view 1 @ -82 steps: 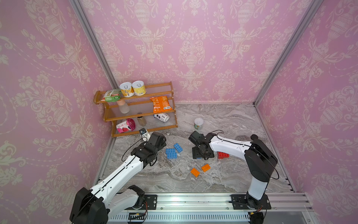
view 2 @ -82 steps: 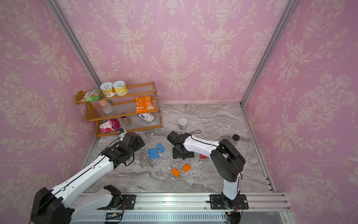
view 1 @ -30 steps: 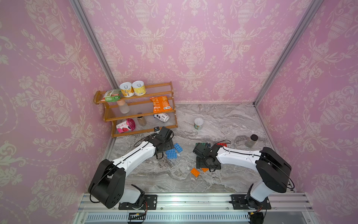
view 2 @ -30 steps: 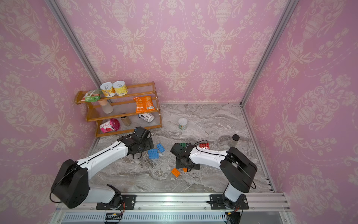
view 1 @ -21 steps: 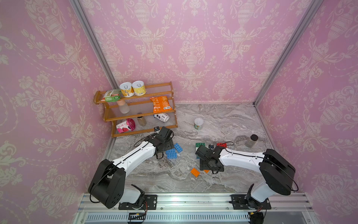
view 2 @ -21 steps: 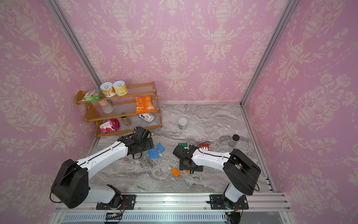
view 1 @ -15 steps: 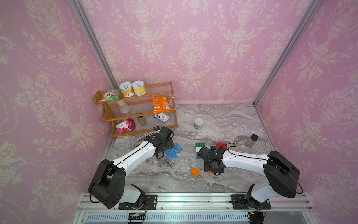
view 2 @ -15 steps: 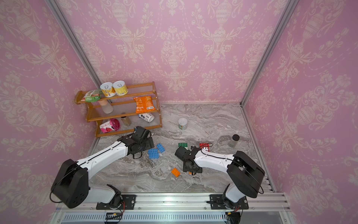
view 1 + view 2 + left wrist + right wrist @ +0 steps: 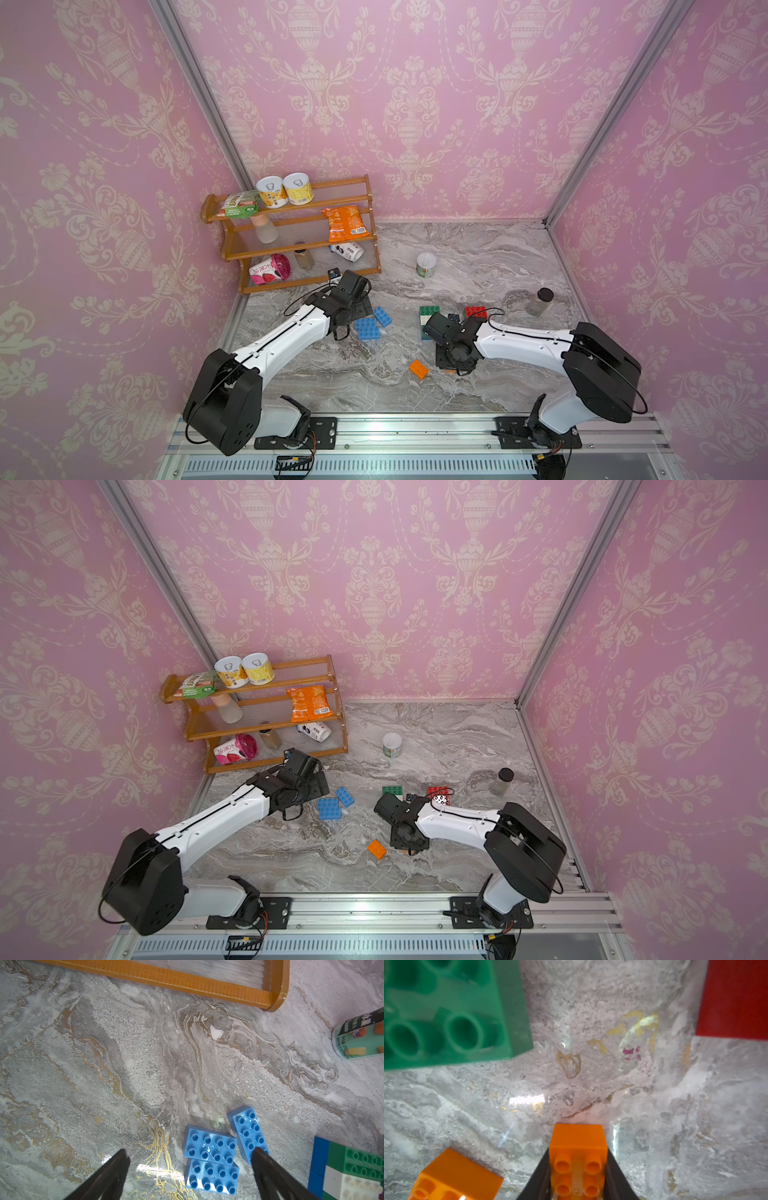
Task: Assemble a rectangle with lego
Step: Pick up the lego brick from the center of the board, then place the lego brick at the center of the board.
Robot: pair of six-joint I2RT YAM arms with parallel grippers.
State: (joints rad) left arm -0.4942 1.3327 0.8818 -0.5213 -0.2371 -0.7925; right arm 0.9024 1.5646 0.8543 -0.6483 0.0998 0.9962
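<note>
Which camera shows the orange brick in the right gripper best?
The right wrist view: the orange brick sits clamped in the right gripper, studs visible. In both top views the gripper covers nearly all of it. The left wrist view does not show it.

The left arm [image 9: 291, 334] and right arm [image 9: 519, 345] share one build: smooth white tubular links joined by bulky, rounded black joint housings [image 9: 224, 405] dotted with small screw holes. A thin black cable [image 9: 272, 338] runs along each white link and loops free near the wrist. Each arm has a black base plate [image 9: 328, 432] fixed to a silver aluminium rail [image 9: 415, 430], with thin red and black wires at the foot. The left hand [image 9: 190, 1152] and right hand [image 9: 578, 1167] are black, their flat fingers [image 9: 108, 1176] tapering to narrow tips.
</note>
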